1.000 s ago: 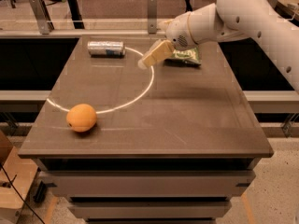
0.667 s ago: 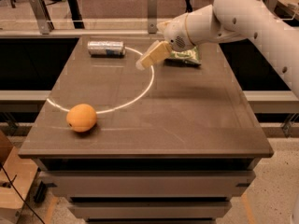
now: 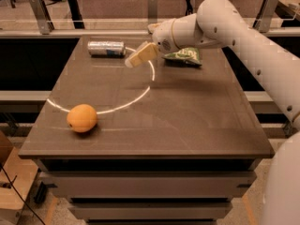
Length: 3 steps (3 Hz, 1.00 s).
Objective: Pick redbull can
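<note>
Camera view from the front of the table [image 3: 187,125]: the white arm [image 3: 243,36] comes in from the right and runs out of sight at that edge, and its wrist covers the left corner of the green crisp bag [image 3: 183,56] at the back. The gripper [image 3: 132,60] hangs over the rear middle of the tabletop, its tan tip pointing left and down; from here I cannot tell how far open it is, but the can is not in it. The redbull can [image 3: 107,48] lies on its side near the back left edge, just left of the gripper tip and apart from it. It is slim and silver with a blue patch, and its lettering is too small to read. An orange [image 3: 82,118] sits well apart, near the front left edge. A bright arc of reflected light [image 3: 136,100] curves across the tabletop between the orange and the gripper. The right and front parts of the top are bare wood-brown surface.
</note>
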Available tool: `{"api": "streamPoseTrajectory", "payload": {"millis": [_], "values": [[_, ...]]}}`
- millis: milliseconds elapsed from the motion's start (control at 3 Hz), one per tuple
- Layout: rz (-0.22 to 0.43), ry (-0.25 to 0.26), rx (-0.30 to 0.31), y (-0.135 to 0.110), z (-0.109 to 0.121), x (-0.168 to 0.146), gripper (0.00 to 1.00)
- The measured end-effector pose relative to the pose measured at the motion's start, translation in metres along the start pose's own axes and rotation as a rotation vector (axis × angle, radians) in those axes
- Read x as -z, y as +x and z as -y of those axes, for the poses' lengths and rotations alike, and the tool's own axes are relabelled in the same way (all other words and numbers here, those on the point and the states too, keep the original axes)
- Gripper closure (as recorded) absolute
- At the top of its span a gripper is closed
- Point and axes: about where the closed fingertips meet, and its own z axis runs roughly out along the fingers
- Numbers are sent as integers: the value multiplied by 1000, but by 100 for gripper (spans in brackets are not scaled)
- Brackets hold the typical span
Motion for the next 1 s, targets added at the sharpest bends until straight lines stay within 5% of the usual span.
{"api": "streamPoseTrajectory", "payload": {"millis": [1000], "values": [[21, -97, -53, 10, 0, -99, 0]]}}
